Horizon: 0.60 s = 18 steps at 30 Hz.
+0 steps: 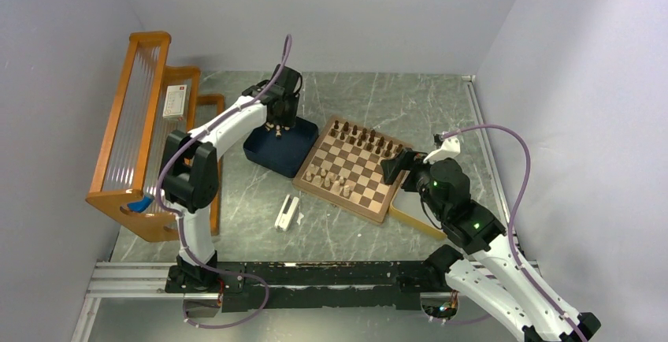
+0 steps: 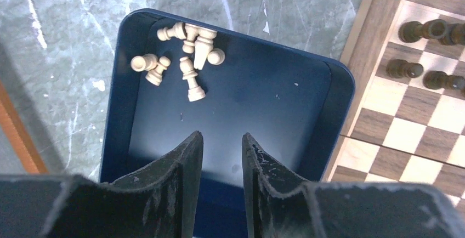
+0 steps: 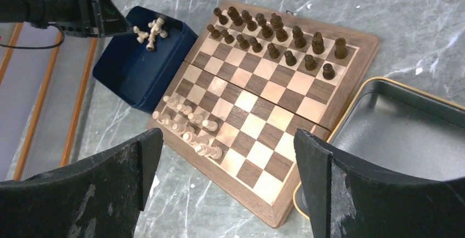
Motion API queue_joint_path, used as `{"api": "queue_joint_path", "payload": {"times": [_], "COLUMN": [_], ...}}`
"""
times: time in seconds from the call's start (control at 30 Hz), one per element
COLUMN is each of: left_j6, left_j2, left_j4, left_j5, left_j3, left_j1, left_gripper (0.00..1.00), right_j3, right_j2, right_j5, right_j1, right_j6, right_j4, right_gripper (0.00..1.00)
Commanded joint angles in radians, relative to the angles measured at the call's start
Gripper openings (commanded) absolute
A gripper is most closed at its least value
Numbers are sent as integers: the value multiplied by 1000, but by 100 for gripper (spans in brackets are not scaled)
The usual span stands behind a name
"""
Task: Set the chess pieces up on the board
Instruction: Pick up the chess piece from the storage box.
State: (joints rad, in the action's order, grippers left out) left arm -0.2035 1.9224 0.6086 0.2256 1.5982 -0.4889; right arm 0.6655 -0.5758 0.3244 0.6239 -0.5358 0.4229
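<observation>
1. Left tool (image 2: 222, 136): fingers a narrow gap apart with nothing between them, hanging over the dark blue tray (image 2: 263, 106).
2. Right tool (image 3: 227, 139): fingers wide apart, nothing held, parked above the right edge of the board (image 3: 257, 106).
3. In the blue tray, a handful of pale pieces (image 2: 186, 57) lie tumbled together at the far end. Several touch or overlap.
4. The blue tray sits on the table (image 1: 378, 98), right against the board's left edge.
5. On the board, the dark pieces (image 3: 274, 38) stand in two rows along the far side. That set looks done.
6. The pale pieces on the board (image 3: 189, 123) are bunched in the near-left corner, and their two rows are only part filled.
7. The yellow-rimmed tray (image 3: 395, 128) sits at the board's right edge. My right tool is nearest it.
8. My read on the step: I'm fetching the next pale piece from the blue tray with the left arm.
9. Next move needs a reach forward to the far end of the tray, then down. I'd go for the piece at the edge of the heap (image 2: 191, 79), since it's the most separate.
10. Risk: the pieces lie flat, so a grab may catch two or roll one away.
</observation>
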Motion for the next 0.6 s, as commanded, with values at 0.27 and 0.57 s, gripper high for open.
{"api": "queue_joint_path", "payload": {"times": [0.27, 0.57], "left_j6": [-61, -54], "left_j2": [134, 167], "left_j4": [-102, -130], "left_j5": [24, 23], "left_j3": [5, -30], "left_j1": [51, 80], "left_gripper": [37, 38], "right_j3": [-12, -3], "right_j2": [17, 7], "right_j5": [4, 3], "right_j1": [4, 4], "right_j6": [-2, 23], "right_j4": [-13, -21], "right_gripper": [94, 95]}}
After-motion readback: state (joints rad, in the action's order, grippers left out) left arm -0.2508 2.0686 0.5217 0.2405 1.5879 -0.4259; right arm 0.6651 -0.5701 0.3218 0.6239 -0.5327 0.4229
